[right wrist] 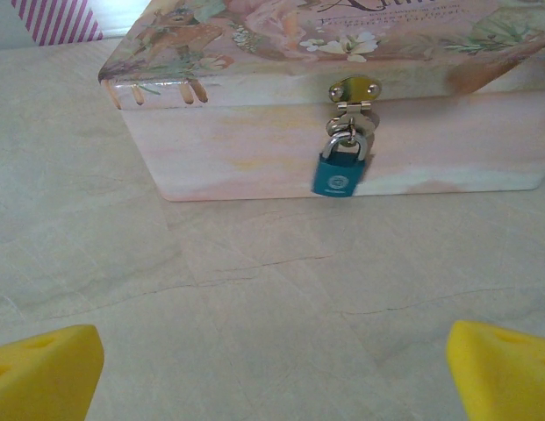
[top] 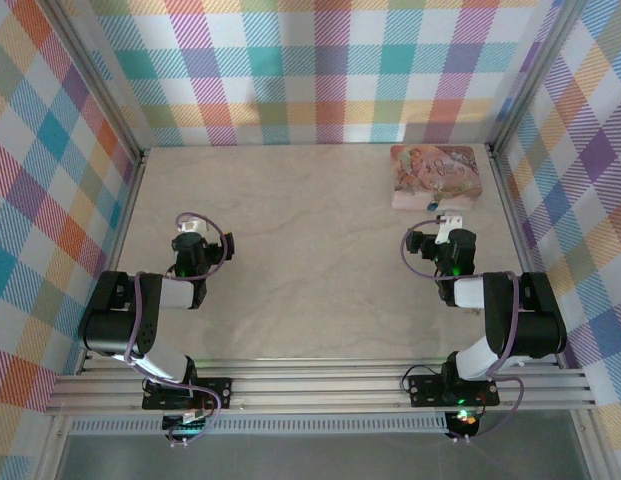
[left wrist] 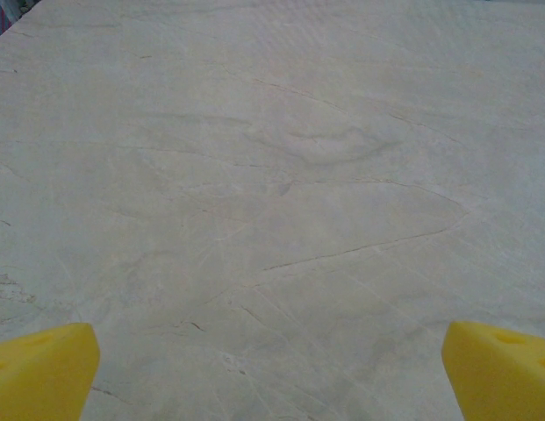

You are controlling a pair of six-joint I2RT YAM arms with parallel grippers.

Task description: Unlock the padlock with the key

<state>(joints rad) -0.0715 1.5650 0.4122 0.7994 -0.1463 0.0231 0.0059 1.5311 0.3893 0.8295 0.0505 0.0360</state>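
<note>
Left fingers (left wrist: 44, 373) and right fingers (right wrist: 44, 373), we see, spread wide, gripping nothing; teal padlock (right wrist: 340, 171) hangs from the hasp (right wrist: 354, 90) of the pink tin (right wrist: 246, 149), far right on the worktop (right wrist: 254, 298), its logo unreadable

We are viewing a pale table (top: 310, 250) with faint marble veining. A pink illustrated tin (top: 437, 176) is lying flat on it near the far right corner, and we are seeing its base sitting flush on the tabletop.
</note>
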